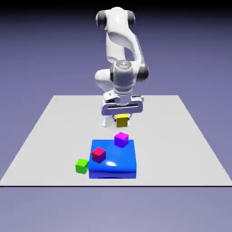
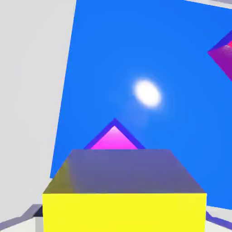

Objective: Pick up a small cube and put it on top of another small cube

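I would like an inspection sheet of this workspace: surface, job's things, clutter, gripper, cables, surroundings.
Surface: light grey table, with a blue block lying on it.
Job's things: yellow cube held in the air; magenta cube on the block, probably the cube to stack on; yellow not yet placed.
Clutter: red cube on the block; green cube beside the block, on the exterior view's left.
Gripper: gripper closed on the yellow cube, above the table.
Cables: nothing seen.
Surroundings: plain blue-violet backdrop.
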Controlling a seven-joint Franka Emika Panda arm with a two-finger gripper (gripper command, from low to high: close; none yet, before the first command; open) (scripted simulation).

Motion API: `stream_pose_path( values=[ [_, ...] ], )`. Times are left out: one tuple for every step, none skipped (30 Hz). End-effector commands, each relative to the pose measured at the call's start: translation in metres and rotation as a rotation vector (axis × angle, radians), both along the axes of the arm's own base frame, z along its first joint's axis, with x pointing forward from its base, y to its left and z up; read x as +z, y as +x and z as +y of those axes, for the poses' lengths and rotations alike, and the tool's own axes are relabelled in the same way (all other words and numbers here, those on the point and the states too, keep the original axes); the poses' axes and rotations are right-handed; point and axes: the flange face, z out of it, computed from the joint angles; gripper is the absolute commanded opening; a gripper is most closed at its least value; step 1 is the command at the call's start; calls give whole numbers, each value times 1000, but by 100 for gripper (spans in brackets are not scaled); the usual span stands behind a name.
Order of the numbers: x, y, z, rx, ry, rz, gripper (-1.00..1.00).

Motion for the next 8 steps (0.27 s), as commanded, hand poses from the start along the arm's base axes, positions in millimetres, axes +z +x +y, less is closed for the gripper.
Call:
stream_pose_path(
  values=[
    [-13, 0, 0, 0, -3, 0, -100],
    [-26, -2, -1, 0, -3, 0, -100],
    [-39, -3, -1, 0, -3, 0, -100],
    [-51, -5, -1, 0, -3, 0, -100],
    [-56, -6, -1, 0, -3, 0, -100],
    [-56, -6, -1, 0, -3, 0, 100],
    [-56, -6, -1, 0, -3, 0, 100],
    [-44, -4, -1, 0, -3, 0, 100]
  ],
)
